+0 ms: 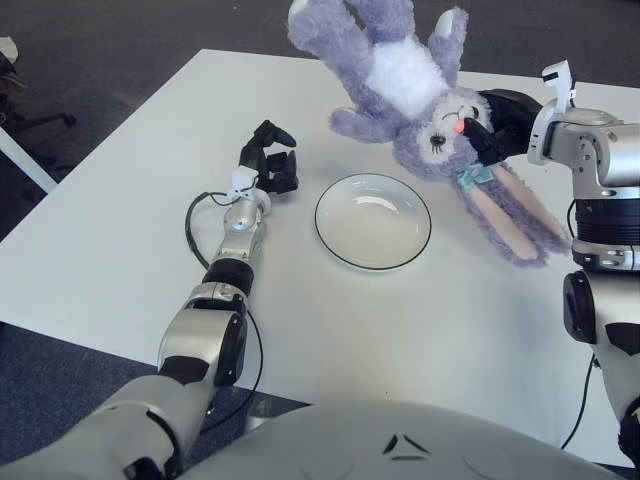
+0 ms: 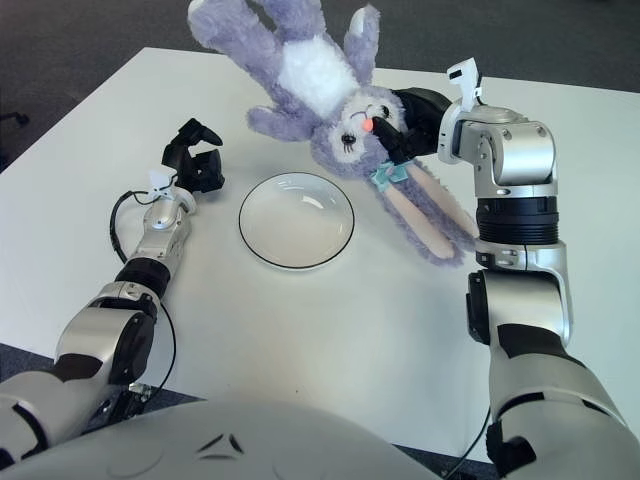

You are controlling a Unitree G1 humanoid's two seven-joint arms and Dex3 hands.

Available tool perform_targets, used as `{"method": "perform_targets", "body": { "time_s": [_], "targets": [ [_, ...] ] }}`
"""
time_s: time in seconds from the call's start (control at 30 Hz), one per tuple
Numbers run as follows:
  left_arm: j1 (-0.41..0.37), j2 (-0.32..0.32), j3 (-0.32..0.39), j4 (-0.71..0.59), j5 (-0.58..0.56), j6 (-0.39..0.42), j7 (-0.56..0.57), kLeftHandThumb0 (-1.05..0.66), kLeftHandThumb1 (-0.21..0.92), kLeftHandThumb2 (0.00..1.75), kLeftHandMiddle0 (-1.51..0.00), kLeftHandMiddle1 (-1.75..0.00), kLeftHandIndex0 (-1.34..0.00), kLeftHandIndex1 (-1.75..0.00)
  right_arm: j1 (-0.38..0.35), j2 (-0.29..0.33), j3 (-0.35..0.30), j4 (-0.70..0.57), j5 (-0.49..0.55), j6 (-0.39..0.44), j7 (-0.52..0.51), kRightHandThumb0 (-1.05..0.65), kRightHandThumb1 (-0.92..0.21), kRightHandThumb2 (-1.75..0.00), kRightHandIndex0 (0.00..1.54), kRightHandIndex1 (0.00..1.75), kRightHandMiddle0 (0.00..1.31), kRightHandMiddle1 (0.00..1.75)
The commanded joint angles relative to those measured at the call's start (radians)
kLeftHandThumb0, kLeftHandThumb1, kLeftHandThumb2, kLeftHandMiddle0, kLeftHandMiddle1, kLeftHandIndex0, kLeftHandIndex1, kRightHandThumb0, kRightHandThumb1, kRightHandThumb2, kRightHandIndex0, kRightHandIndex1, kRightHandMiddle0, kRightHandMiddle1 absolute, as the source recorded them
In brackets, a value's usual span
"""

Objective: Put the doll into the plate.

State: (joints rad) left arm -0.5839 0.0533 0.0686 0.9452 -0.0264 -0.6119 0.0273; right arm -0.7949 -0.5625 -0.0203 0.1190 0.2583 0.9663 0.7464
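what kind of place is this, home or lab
Probably a lab or office test room: a plain white table on dark carpet, a chair base at the left edge, and only a plate and a toy bunny as props.

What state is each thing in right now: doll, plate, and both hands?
Doll: held upside down in the air by its head, ears hanging, above and behind the plate.
Plate: empty, flat on the table.
Right hand: raised, shut on the doll's head.
Left hand: left of the plate, fingers curled, holding nothing.
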Motion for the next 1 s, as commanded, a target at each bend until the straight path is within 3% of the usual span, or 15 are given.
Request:
{"method": "perform_targets", "body": {
  "time_s": [0.0, 0.43, 0.67, 0.97],
  "targets": [
    [0.132, -0.017, -0.008, 0.085, 0.023, 0.001, 0.0, -0.45, 0.42, 1.19, -1.26, -1.75, -0.53, -1.75, 0.026, -0.031, 0.002, -0.04, 0.032, 0.008, 0.031, 0.0, -0.01, -1.57, 0.95, 1.46, 0.61, 1.75],
    [0.13, -0.017, -0.006, 0.084, 0.017, 0.003, -0.014, -0.44, 0.43, 1.18, -1.25, -1.75, -0.52, -1.75, 0.091, -0.127, 0.061, -0.114, 0.043, -0.004, 0.118, 0.0, -0.05, -1.53, 0.93, 1.46, 0.59, 1.75],
    [0.128, -0.013, -0.01, 0.083, 0.024, 0.01, -0.011, -0.44, 0.43, 1.18, -1.24, -1.75, -0.52, -1.75, 0.164, -0.16, 0.092, -0.163, 0.004, -0.134, 0.128, 0.0, -0.05, -1.57, 0.89, 1.56, 0.58, 1.75],
    [0.124, -0.013, -0.011, 0.084, 0.027, 0.013, -0.008, -0.44, 0.42, 1.18, -1.25, -1.75, -0.53, -1.75, 0.206, -0.17, 0.116, -0.157, -0.044, -0.259, 0.124, 0.0, -0.02, -1.62, 0.88, 1.62, 0.59, 1.75]
  ]
}}
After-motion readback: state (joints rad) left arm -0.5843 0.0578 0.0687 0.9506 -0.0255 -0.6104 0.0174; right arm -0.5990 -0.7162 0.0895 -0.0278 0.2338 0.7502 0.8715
